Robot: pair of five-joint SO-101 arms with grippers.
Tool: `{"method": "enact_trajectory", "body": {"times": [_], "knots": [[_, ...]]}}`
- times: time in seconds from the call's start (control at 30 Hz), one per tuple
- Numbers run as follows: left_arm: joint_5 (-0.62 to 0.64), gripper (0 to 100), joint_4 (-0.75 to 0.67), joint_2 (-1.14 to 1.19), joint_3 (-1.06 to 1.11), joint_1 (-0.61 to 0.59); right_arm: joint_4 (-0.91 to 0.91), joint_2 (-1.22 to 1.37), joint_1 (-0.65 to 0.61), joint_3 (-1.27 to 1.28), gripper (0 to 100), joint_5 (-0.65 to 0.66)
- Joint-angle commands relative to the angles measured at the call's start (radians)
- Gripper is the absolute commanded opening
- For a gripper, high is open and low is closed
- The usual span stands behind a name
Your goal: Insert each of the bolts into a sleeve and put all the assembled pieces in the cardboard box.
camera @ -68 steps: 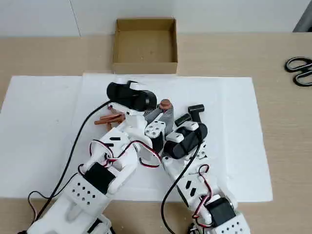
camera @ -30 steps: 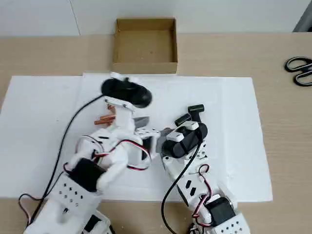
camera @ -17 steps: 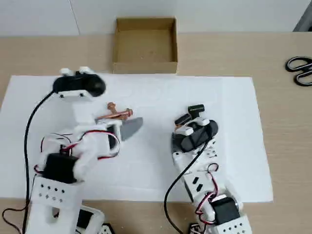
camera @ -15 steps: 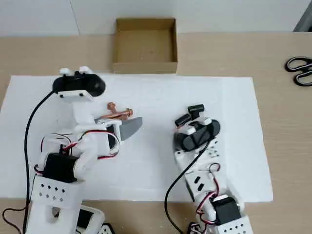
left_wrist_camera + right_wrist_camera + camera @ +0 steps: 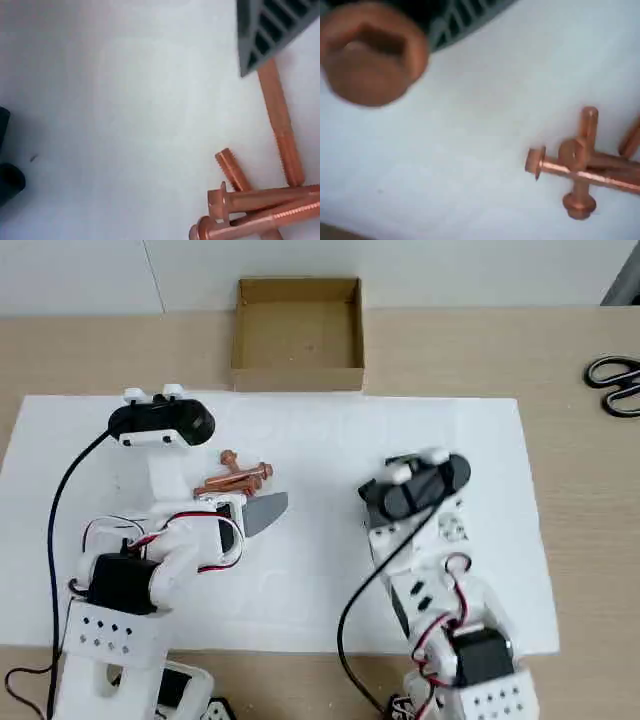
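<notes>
Several copper bolts lie crossed on the white paper, also seen as the pile of bolts and the crossed bolts. My left gripper hovers open just in front of the pile, holding nothing; one grey finger shows over a bolt's shank. My right arm stands at the paper's middle right with its gripper hidden under the wrist. The right gripper is shut on a copper bolt whose head sits beside a ribbed grey finger. I cannot see whether a sleeve is on it. The cardboard box is empty.
Scissors lie on the wooden table at the far right. The white paper covers most of the work area. Dark shapes show at the edge of the left wrist view.
The left arm swung away from the middle to the left, uncovering the bolt pile. The right arm moved a little and now covers the black pieces that lay beside it.
</notes>
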Motion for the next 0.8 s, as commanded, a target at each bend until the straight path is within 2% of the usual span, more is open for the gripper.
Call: {"method": "enact_trajectory", "body": {"times": [0.0,0.2,0.43,0.77], "knots": [[-0.009,34,0.006,-0.017,-0.051,-0.006,-0.076,0.231,0.01,-0.23,0.4,0.009],[-0.009,34,0.018,-0.017,-0.047,-0.006,-0.216,0.759,0.015,-0.597,0.4,0.008],[-0.009,34,0.018,-0.017,-0.045,-0.006,-0.381,1.386,0.051,-1.146,0.4,0.008],[-0.009,34,0.018,-0.017,-0.045,-0.006,-0.42,2.112,0.047,-1.875,0.7,0.012]]}}
